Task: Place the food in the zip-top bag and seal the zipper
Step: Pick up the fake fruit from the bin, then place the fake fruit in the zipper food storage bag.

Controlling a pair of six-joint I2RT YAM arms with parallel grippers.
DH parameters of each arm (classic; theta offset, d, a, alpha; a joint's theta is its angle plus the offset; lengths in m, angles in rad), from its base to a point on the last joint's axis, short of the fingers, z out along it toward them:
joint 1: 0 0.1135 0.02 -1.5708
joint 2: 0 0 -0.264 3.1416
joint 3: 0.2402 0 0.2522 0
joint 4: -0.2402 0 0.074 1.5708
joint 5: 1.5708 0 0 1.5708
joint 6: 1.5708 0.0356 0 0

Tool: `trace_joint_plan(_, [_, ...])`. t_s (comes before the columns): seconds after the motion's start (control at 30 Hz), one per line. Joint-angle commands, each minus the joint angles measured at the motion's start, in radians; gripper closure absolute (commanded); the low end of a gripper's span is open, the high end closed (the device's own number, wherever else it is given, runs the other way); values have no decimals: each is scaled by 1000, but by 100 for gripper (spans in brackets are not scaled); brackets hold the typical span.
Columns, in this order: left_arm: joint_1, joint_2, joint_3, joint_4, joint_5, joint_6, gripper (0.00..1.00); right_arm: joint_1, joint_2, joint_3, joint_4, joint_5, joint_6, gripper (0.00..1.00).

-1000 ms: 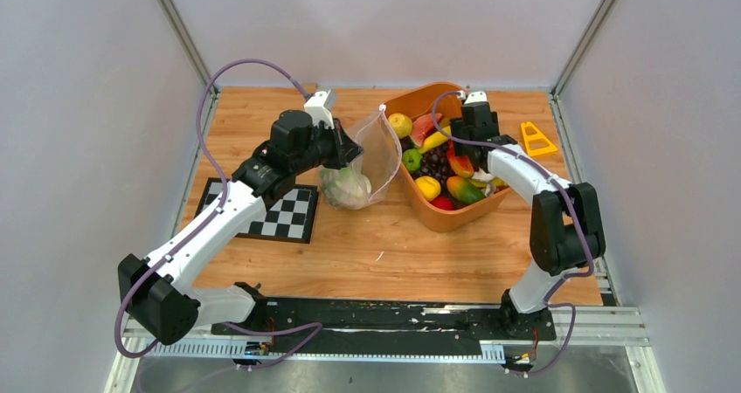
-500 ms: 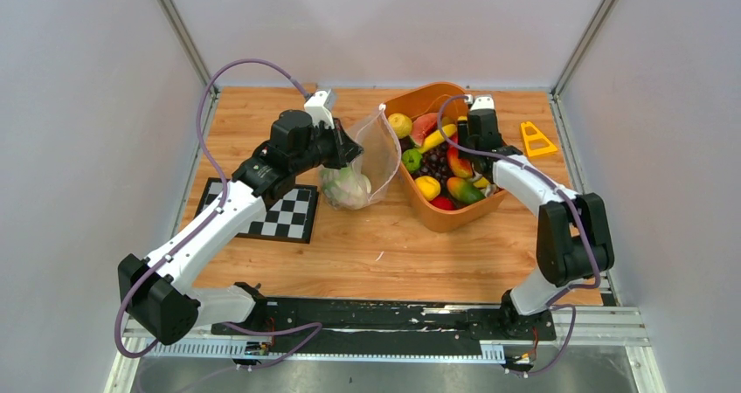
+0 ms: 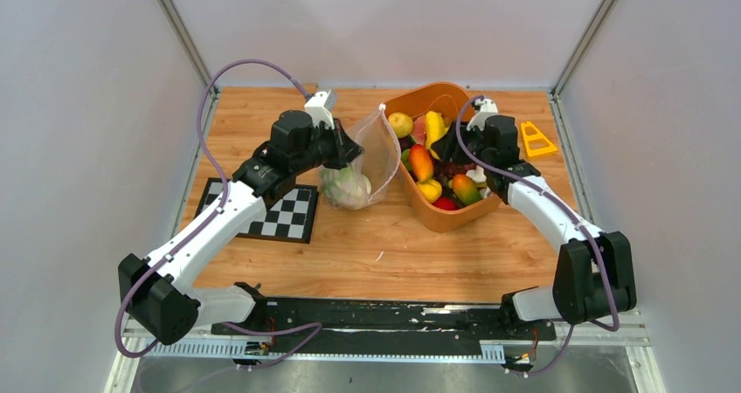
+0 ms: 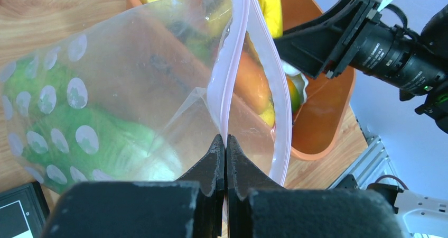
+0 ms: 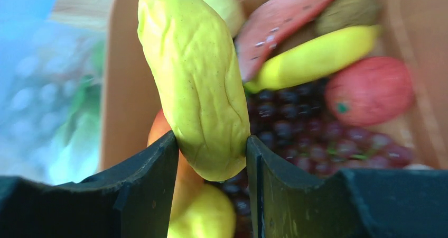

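**Left arm.** The left end effector was fully closed, with one side of the zipper pinched between its fingertips. It held the bag up by that edge. The two pink strips stood parted beyond the grip, so the mouth was open and unsealed.

**Bag.** It hung between the checkerboard and the orange basket, with its mouth turned toward the basket and just beside the rim. A green cabbage lay in the bottom of the bag, behind the pale dots. No other food could be made out inside.

**Right arm.** The right end effector was about half closed on a long, wrinkled yellow fruit, one finger against each side. The fruit stood nearly upright over the basket's contents. Whether its lower end touched the fruit beneath could not be told.

**Basket contents.** The rest of the food was in the basket:
- a watermelon slice
- a banana just below the slice
- a red apple
- dark purple grapes in the middle
- a lemon at the far left corner
- an orange mango near the left wall

The wrist view was blurred toward its edges – smaller pieces there could not be identified.

**Bench.** The wooden bench also carried a small yellow triangle, to the right of the basket and apart from it.
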Motion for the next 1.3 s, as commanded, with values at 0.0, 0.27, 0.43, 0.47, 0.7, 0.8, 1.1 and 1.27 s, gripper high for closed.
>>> trace_joint_plan(0.0, [4, -19, -4, 46, 13, 3, 100, 8, -30, -39, 100, -306, 135, 80])
trace_joint_plan(0.27, [4, -15, -9, 50, 15, 2, 100, 9, -116, -46, 149, -436, 122, 79])
trace_joint_plan(0.43, [4, -14, -9, 56, 13, -3, 100, 9, -199, -68, 205, -482, 144, 78])
trace_joint_plan(0.47, [4, -13, -9, 56, 13, -5, 100, 8, -217, -76, 220, -488, 139, 78])
trace_joint_plan(0.7, [3, 2, -5, 69, 33, -16, 100, 21, -263, -58, 238, -647, 83, 77])
trace_joint_plan(0.8, [3, 4, -2, 69, 38, -18, 100, 54, -256, -39, 242, -663, 86, 76])
trace_joint_plan(1.1, [4, -3, -3, 59, 33, -15, 100, 164, -187, 17, 284, -651, 114, 76])
trace_joint_plan(1.27, [3, -5, 1, 59, 37, -19, 100, 210, -170, 28, 292, -567, 129, 75])
